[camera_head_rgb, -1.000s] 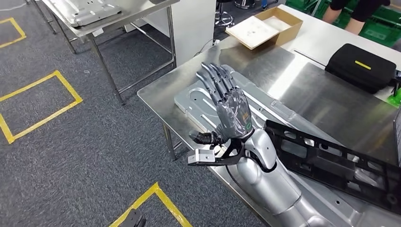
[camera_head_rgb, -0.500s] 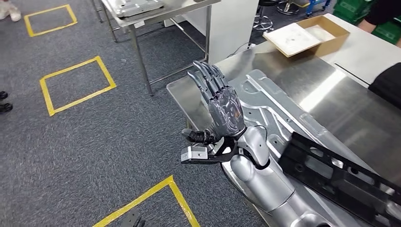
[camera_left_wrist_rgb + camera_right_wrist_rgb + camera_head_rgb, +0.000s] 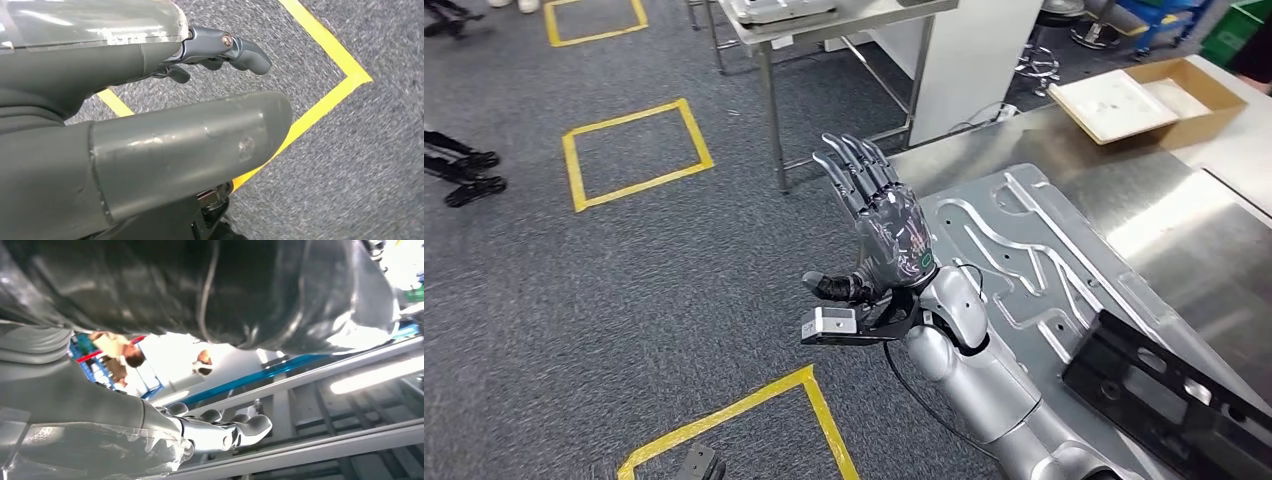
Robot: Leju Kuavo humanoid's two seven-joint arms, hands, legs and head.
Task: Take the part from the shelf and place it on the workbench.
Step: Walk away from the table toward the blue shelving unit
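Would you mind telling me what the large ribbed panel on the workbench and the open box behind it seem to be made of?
The ribbed panel looks like stamped sheet metal, perhaps aluminium or steel: dull silver-grey, with pressed ridges and soft highlights. The open box looks like brown cardboard, matt, with thin walls and a pale sheet inside. The workbench top appears to be brushed stainless steel, reflecting light in streaks.

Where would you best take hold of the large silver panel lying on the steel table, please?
Probably by its long left edge, coming in from the floor side. The silver panel lies flat on the steel table, so only its rim offers purchase. The black frame rests across its near end, and the right hand hovers beside that edge.
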